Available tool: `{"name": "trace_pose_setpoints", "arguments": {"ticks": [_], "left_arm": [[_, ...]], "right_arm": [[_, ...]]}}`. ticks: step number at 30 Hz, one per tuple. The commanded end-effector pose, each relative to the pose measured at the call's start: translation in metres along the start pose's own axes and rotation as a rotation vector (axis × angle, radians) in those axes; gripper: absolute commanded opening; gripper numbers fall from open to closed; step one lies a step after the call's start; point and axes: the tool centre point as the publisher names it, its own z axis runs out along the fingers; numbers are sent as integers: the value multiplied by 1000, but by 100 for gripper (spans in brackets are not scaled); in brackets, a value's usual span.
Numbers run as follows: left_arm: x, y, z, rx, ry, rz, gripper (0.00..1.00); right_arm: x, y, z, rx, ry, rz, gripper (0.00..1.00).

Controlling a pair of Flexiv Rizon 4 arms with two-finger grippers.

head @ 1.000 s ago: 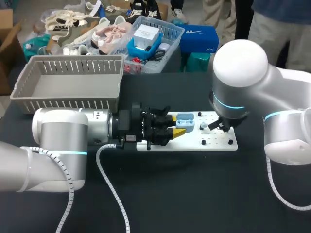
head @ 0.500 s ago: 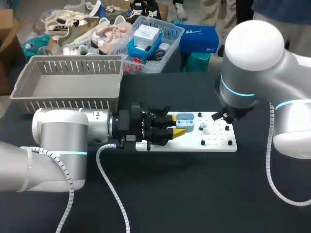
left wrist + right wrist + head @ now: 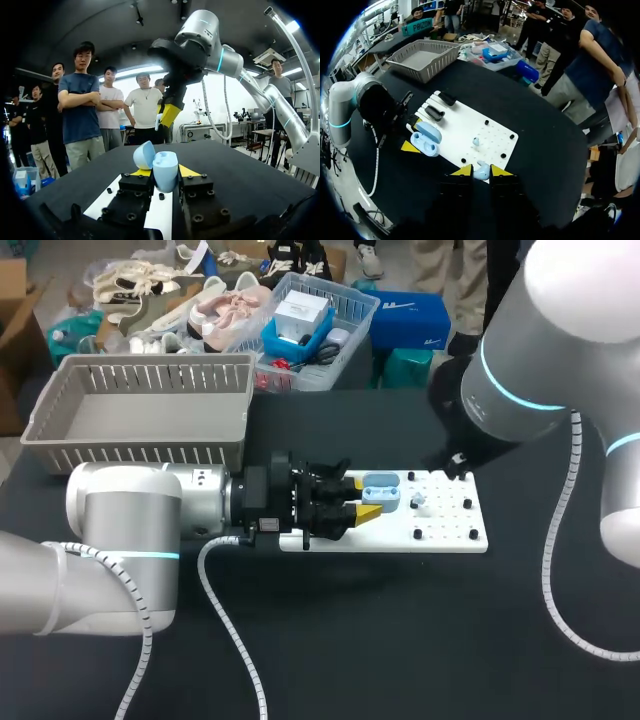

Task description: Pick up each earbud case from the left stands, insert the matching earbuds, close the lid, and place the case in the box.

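My left gripper (image 3: 364, 499) lies low over the left end of the white board (image 3: 450, 528) and is shut on a pale blue earbud case (image 3: 381, 492). The case (image 3: 165, 169) sits between its yellow tips with the lid (image 3: 143, 154) standing open. My right gripper (image 3: 481, 171) hangs high above the board's right end, shut on a pale blue earbud (image 3: 481, 174). A second earbud (image 3: 476, 142) stands on the board among the black pegs, also visible in the head view as the small pale earbud (image 3: 419, 502). From the left wrist, the right gripper (image 3: 167, 114) shows above and beyond the case.
A grey slatted basket (image 3: 140, 425) stands at the table's back left. Two black stands (image 3: 435, 113) sit on the board's end nearest the left arm. Black pegs (image 3: 417, 534) dot the board's right half. Bare black tabletop lies in front of the board.
My right arm has lifted off the board and swung up and to the right, carrying the earbud. The left arm and the case have stayed put.
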Motion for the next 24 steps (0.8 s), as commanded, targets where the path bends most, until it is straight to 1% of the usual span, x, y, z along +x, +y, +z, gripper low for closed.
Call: {"name": "trace_pose_setpoints", "arguments": {"ticks": [1,7,10,12,14,24], "left_arm": [[1,0,1,-1,-1,1,0],[1,0,1,-1,-1,1,0],[1,0,1,-1,-1,1,0],[1,0,1,-1,-1,1,0],[1,0,1,-1,-1,1,0],[1,0,1,-1,-1,1,0]], "right_arm": [[4,14,-32,-8,6,-8,0],[4,39,-45,-27,27,-11,0],[4,53,-46,-40,40,-6,0],[4,63,-45,-66,50,5,0],[5,69,-43,-66,57,11,0],[5,71,-43,-67,58,16,0]]}}
